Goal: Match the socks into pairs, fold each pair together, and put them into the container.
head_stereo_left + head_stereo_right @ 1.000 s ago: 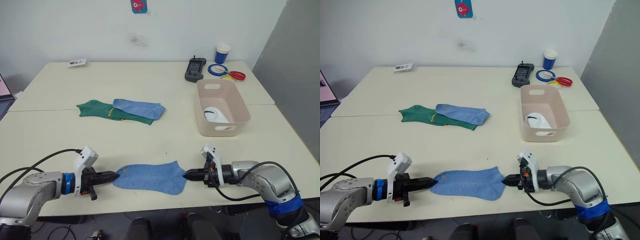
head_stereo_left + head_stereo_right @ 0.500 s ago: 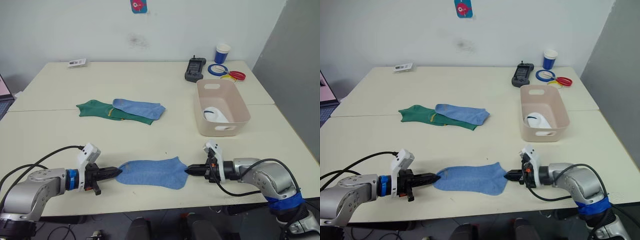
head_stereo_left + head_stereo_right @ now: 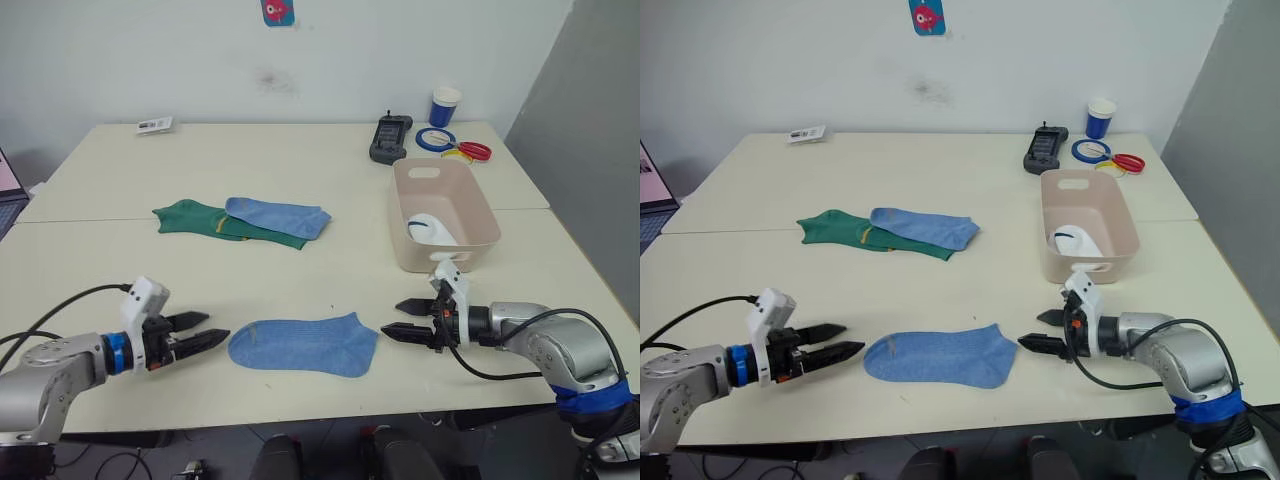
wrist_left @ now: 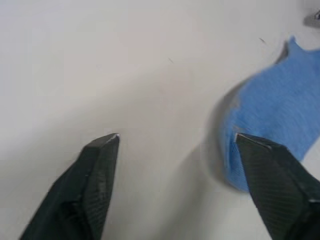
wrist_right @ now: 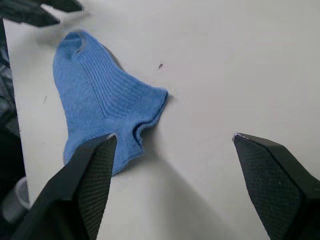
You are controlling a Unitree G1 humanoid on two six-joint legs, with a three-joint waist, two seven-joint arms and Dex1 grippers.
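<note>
A light blue sock [image 3: 303,346] lies flat near the table's front edge, held by nothing. My left gripper [image 3: 216,326] stands open just left of its end, apart from it. My right gripper [image 3: 392,317] is open just right of the sock's other end. In the right wrist view the sock [image 5: 100,105] lies beyond the spread fingers. Farther back, a second light blue sock [image 3: 280,216] overlaps dark green socks [image 3: 200,219]. The pink-beige container [image 3: 478,212] stands at the right with a white sock [image 3: 430,228] inside.
Behind the container are a black handheld device [image 3: 390,138], a blue-and-white cup [image 3: 445,105] and coloured tape rings [image 3: 455,146]. A small card [image 3: 155,125] lies at the table's back left. A grey partition rises at the right.
Both grippers were shut on the ends of the near blue sock. They have opened, let it go and drawn back outward, and the sock now rests flat.
</note>
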